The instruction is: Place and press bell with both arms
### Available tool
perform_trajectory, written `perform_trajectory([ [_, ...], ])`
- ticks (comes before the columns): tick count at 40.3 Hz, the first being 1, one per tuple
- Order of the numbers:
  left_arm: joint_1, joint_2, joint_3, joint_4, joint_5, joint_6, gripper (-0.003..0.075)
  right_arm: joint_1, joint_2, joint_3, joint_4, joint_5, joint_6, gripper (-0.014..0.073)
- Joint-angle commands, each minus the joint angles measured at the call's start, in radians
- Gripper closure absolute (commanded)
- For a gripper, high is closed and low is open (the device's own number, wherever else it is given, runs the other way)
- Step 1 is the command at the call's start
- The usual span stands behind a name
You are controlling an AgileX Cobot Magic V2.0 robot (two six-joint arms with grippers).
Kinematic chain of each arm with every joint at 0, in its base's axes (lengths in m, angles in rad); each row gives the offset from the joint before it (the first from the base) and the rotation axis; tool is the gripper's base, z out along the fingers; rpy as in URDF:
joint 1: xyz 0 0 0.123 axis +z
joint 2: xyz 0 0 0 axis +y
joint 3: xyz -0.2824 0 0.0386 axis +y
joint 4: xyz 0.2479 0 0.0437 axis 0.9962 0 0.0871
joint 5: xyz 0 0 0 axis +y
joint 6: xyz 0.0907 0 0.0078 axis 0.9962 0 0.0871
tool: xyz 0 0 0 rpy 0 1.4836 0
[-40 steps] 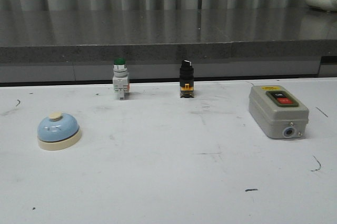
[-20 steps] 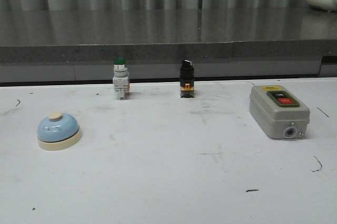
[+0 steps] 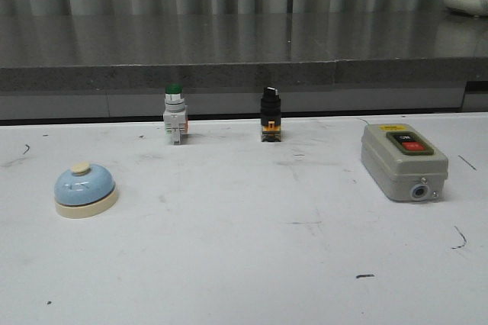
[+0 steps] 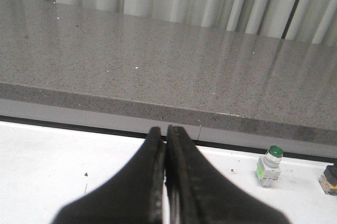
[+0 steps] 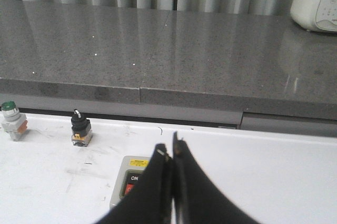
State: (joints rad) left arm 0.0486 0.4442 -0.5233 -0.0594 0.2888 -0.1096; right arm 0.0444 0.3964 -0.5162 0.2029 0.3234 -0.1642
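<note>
The light-blue dome bell [image 3: 85,190] with cream base and cream knob sits on the white table at the left in the front view. It does not show in either wrist view. No arm shows in the front view. My left gripper [image 4: 164,132] is shut and empty, held above the table's left part. My right gripper [image 5: 170,148] is shut and empty, held above the grey switch box [image 5: 126,186].
A green-capped pushbutton [image 3: 174,123] and a black selector switch [image 3: 270,123] stand at the table's far edge. A grey box with ON and red buttons [image 3: 402,160] lies at the right. A grey stone ledge [image 3: 244,43] runs behind, with a white appliance [image 5: 318,0] on it.
</note>
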Motion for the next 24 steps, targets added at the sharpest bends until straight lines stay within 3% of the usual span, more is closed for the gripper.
perform_trajectory([
  [1, 0.000, 0.015, -0.035, -0.001, -0.084, -0.002, 0.0568, -0.006, 0.015, -0.037, 0.004, -0.072, -0.003, 0.0652],
  [6, 0.000, 0.015, -0.033, -0.003, -0.096, -0.002, 0.0163, -0.006, 0.015, -0.037, 0.004, -0.072, -0.003, 0.0652],
  [10, 0.000, 0.015, -0.027, -0.020, -0.126, -0.002, 0.0015, -0.006, 0.015, -0.037, 0.004, -0.072, -0.003, 0.0652],
  [16, -0.007, 0.045, -0.031, -0.045, -0.120, -0.002, 0.0055, -0.006, 0.015, -0.037, 0.004, -0.072, -0.003, 0.0652],
  [24, -0.122, 0.226, -0.093, -0.045, -0.049, 0.038, 0.0083, -0.006, 0.015, -0.037, 0.004, -0.072, -0.003, 0.0652],
])
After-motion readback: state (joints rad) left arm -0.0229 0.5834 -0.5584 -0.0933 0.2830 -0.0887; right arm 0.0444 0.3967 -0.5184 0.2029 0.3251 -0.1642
